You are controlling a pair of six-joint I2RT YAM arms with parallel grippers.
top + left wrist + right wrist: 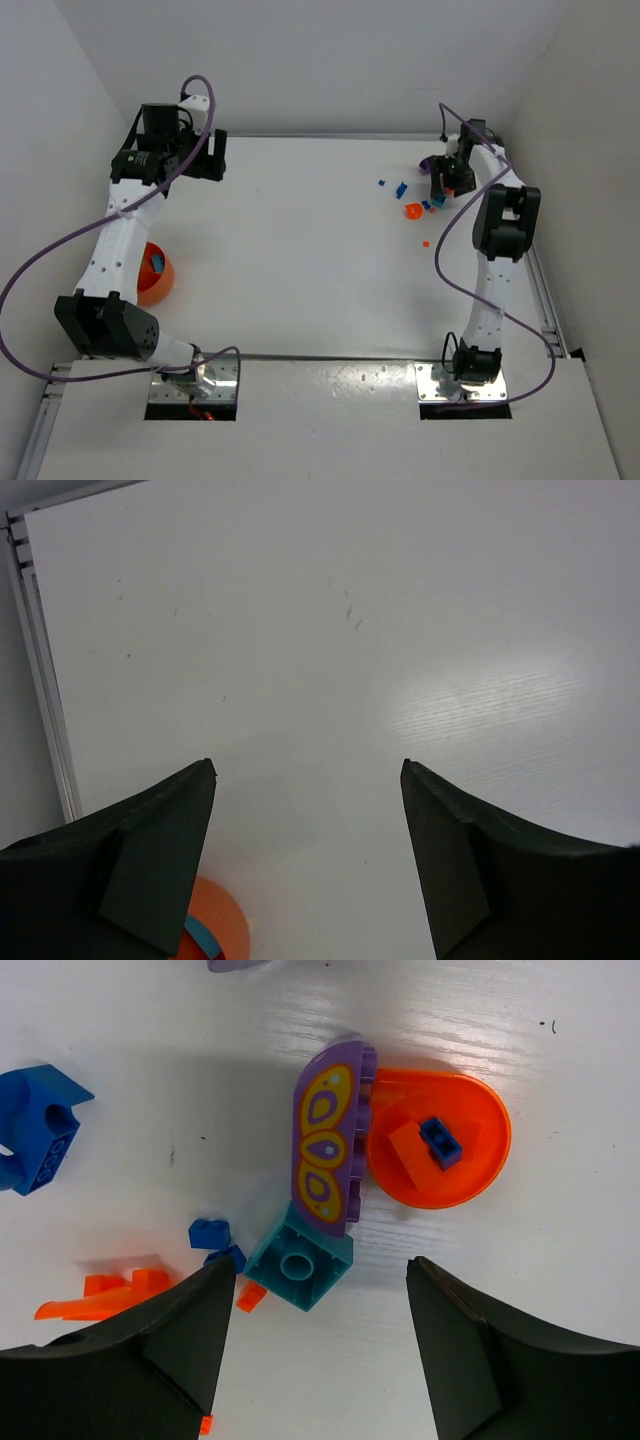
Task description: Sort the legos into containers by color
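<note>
Legos (412, 210) all loose, nothing picked up yet!
Far left of the purple piece (328, 1145): left gripper (308, 765), gaping and empty, with the bowl (215, 925). Blue brick (40, 1130) lies left of it, cyan brick (300, 1265) touches its lower end, and the right gripper (318, 1260) is spread wide above, empty. Looks like light, stiff, slick plastic, so pinch the cyan brick's flat sides.

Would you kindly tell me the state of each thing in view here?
Left gripper: open, empty.
Right gripper: open, empty, above teal brick.
Bowl: upright, blue piece inside.
Teal brick: loose, hollow underside up.
Orange disc: flat, blue brick and orange brick on it.
Purple piece: touching disc.
</note>
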